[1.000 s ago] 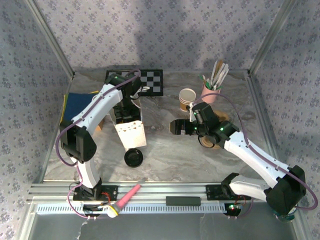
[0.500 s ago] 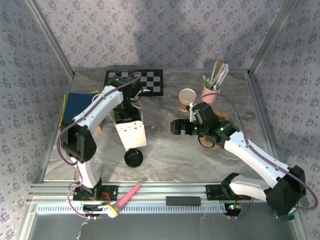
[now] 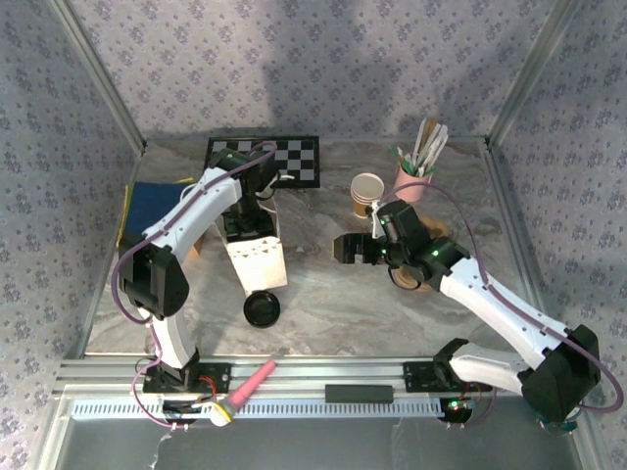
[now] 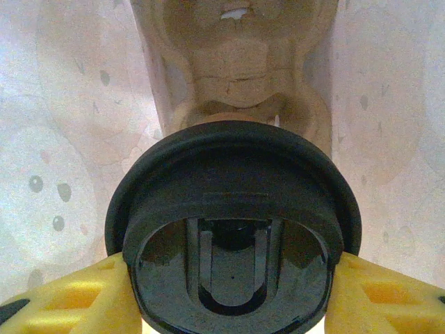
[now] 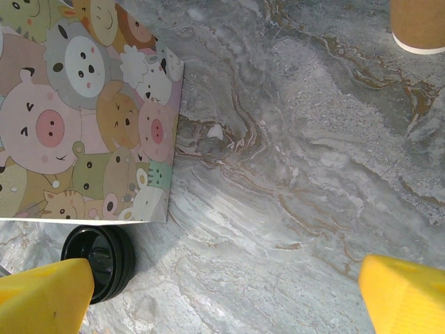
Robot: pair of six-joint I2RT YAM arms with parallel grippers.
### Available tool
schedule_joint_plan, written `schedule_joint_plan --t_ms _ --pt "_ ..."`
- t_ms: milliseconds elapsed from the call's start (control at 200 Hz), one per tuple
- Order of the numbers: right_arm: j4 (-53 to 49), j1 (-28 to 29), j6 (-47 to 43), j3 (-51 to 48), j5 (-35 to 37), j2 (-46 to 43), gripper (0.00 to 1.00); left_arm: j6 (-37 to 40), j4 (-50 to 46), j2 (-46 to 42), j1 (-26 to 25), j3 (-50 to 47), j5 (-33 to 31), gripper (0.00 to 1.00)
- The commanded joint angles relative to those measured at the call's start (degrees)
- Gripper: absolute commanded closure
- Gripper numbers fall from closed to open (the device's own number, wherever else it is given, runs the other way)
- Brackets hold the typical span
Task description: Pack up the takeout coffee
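Note:
The takeout coffee (image 4: pixel 233 209) is seen from straight above in the left wrist view, capped with a black lid that hides the cup body. My left gripper (image 4: pixel 233 292) is shut on it, one yellow finger (image 4: pixel 62 299) against each side. It hangs inside the cartoon-printed paper bag (image 3: pixel 259 260), whose pale inner walls (image 4: pixel 69 139) surround it. In the top view my left gripper (image 3: pixel 243 217) is at the bag's mouth. My right gripper (image 3: pixel 343 247) stands open over bare marble to the right of the bag (image 5: pixel 83 104), with nothing between its fingers (image 5: pixel 42 299).
A loose black lid (image 3: pixel 262 309) (image 5: pixel 97 261) lies just in front of the bag. A stack of brown cups (image 3: pixel 367 194) (image 5: pixel 421 24) and a pink holder of stirrers (image 3: pixel 414 176) stand at the back right. A checkerboard (image 3: pixel 289 160) lies at the back, a blue pad (image 3: pixel 152 206) at left.
My left wrist has shifted slightly to the left over the bag's mouth. The right arm and the objects on the table have not moved.

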Motion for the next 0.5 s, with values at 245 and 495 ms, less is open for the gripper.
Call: schedule_joint_plan --t_ms 245,495 --pt "-0.77 -0.17 0.76 -0.03 0.13 -1.16 0.00 0.67 -0.63 -1.31 0.53 -0.03 -1.11 0.51" --pt "-0.73 -0.17 0.76 -0.06 0.13 -1.17 0.00 0.67 -0.56 -1.35 0.60 -0.21 -1.24 0.51"
